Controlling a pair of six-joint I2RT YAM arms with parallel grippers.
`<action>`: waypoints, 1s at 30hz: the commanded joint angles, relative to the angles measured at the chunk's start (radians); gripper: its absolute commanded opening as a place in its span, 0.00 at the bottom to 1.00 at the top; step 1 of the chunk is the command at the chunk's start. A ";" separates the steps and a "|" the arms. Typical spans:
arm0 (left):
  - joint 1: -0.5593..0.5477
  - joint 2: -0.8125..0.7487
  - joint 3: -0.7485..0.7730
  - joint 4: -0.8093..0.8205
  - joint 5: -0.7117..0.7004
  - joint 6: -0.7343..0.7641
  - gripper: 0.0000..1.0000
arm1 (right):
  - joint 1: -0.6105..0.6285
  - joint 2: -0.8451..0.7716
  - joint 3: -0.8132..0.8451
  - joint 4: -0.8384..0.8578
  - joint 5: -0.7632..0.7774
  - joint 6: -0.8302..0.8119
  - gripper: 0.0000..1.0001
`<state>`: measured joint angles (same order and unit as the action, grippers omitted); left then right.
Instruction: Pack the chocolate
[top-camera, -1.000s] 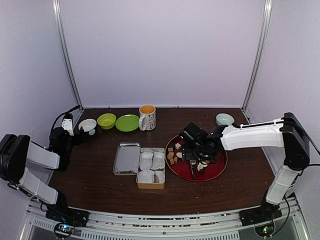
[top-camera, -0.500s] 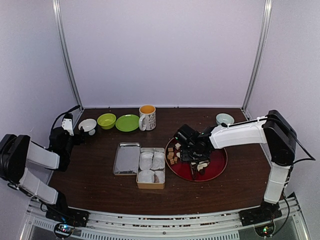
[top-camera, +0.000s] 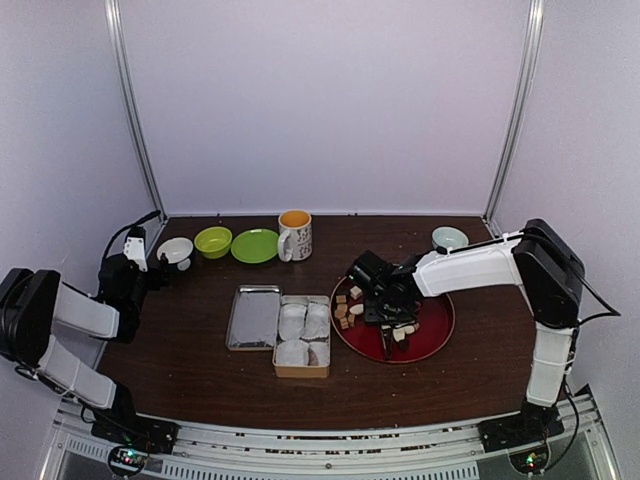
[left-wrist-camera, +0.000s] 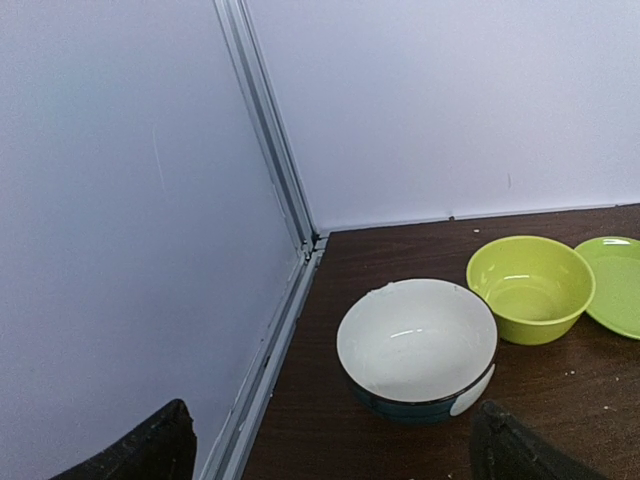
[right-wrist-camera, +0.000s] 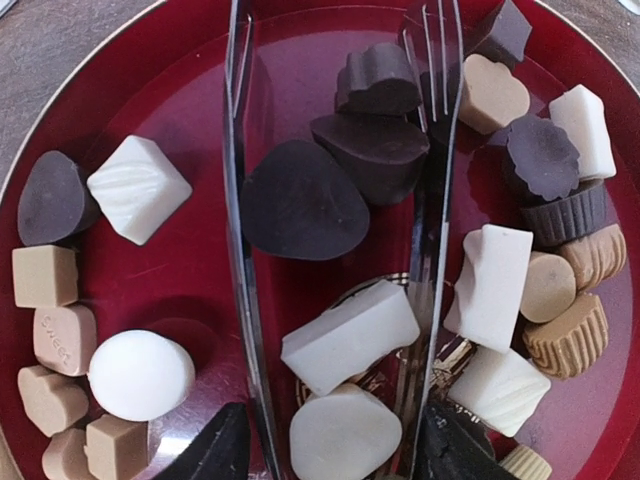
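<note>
The chocolate (right-wrist-camera: 303, 203), dark, tan and white pieces, lies on a red plate (right-wrist-camera: 190, 90). In the top view the pieces (top-camera: 345, 312) sit on the same plate (top-camera: 437, 335). My right gripper (right-wrist-camera: 333, 445) is low over the plate (top-camera: 385, 303) and part open around thin metal tongs (right-wrist-camera: 238, 250). The tong arms stand apart, with a dark heart piece and two white pieces (right-wrist-camera: 350, 335) between them, none pinched. My left gripper (left-wrist-camera: 335, 455) is open and empty at the far left (top-camera: 135, 265), facing a white bowl (left-wrist-camera: 417, 345).
An open tin (top-camera: 302, 337) with white paper liners lies left of the plate, its lid (top-camera: 253, 317) beside it. A mug (top-camera: 295, 235), green plate (top-camera: 255, 246), green bowl (top-camera: 213, 241) and pale bowl (top-camera: 449, 238) line the back.
My right arm has come down, carrying the tongs down to the plate near its middle. The left arm has not moved.
</note>
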<state>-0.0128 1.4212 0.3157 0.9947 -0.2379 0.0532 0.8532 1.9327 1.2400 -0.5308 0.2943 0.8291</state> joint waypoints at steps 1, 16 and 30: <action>0.006 0.005 -0.002 0.059 0.013 -0.010 0.98 | -0.005 0.022 0.052 -0.049 0.011 0.022 0.54; 0.006 0.005 -0.003 0.060 0.013 -0.010 0.98 | -0.011 -0.134 0.054 -0.090 0.059 0.005 0.40; 0.007 0.006 -0.004 0.061 0.013 -0.010 0.98 | -0.011 -0.286 -0.036 -0.140 0.070 -0.044 0.43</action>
<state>-0.0128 1.4212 0.3157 0.9947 -0.2375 0.0536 0.8463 1.7020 1.2610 -0.6395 0.3180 0.8242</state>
